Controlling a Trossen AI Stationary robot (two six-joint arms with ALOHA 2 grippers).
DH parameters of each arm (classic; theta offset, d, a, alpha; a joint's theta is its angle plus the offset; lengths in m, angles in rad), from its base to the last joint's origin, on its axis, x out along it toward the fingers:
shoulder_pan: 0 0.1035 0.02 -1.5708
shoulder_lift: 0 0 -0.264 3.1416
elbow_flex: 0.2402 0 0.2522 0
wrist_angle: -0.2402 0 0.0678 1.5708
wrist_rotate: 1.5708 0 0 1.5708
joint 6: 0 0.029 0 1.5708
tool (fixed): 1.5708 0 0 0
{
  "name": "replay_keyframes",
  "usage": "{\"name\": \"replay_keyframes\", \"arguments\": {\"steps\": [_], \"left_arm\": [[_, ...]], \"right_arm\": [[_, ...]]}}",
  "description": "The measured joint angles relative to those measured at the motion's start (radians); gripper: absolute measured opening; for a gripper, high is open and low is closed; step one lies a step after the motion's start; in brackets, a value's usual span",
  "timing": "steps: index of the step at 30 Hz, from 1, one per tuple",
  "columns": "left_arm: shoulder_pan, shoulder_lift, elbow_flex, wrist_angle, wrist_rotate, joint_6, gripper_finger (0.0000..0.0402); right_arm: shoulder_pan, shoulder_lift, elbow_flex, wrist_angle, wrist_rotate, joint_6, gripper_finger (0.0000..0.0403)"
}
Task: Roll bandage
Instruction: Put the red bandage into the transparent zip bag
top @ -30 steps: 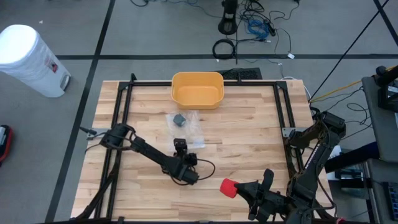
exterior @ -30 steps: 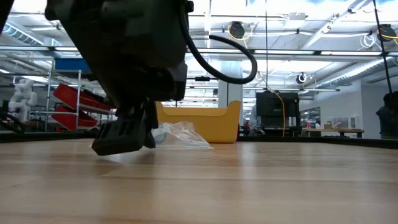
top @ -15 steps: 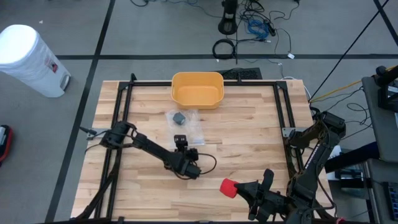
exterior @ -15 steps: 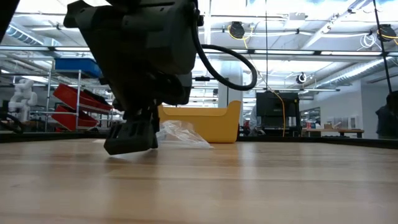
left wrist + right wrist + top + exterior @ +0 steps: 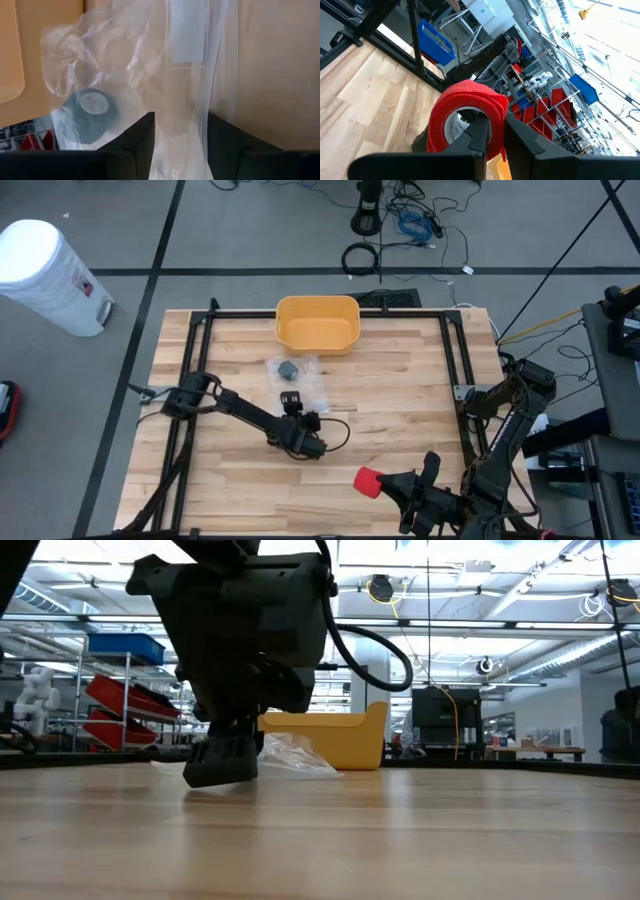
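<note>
A clear plastic bag point(image 5: 303, 385) lies flat on the table just near of the yellow bin point(image 5: 317, 323). A grey bandage roll point(image 5: 288, 370) lies inside it. My left gripper point(image 5: 290, 402) slants down at the bag's near end, open. The bag's near edge point(image 5: 182, 125) lies between the two fingers in the left wrist view. My right gripper point(image 5: 385, 482) hovers over the table's near right part, shut on a red bandage roll point(image 5: 368, 480). My left gripper has a finger point(image 5: 142, 135) on each side of the bag's near edge; I cannot tell whether they touch the plastic. My right gripper holds the red roll by its wall point(image 5: 496, 127), apparently one finger point(image 5: 480, 127) in the hollow core and one outside. The fingers lie level, pointing toward the table's left. The roll is lifted clear of the table.
A black frame point(image 5: 200, 330) runs along the table's left, far and right sides. The yellow bin point(image 5: 330, 735) stands at the far edge. A white waste bin point(image 5: 50, 275) stands on the floor beyond the left corner. Bare wood lies at the near left.
My left gripper has moved a little toward the table's far edge, closer to the plastic bag. The bag and the right gripper with its red roll have stayed where they were.
</note>
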Motion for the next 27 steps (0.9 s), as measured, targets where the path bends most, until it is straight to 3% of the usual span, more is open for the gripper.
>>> {"name": "replay_keyframes", "arguments": {"steps": [13,24,27], "left_arm": [[0.021,-0.002,-0.005,0.052,0.019,0.051,0.0148],[0.037,-0.002,-0.012,0.090,0.069,0.095,0.0013],[0.037,-0.002,-0.013,0.092,0.041,0.098,0.0007]], "right_arm": [[0.000,0.000,0.000,0.000,0.000,0.000,0.0039],[0.000,0.000,0.000,0.000,0.000,0.000,0.0039],[0.000,0.000,0.000,0.000,0.000,0.000,0.0039]]}}
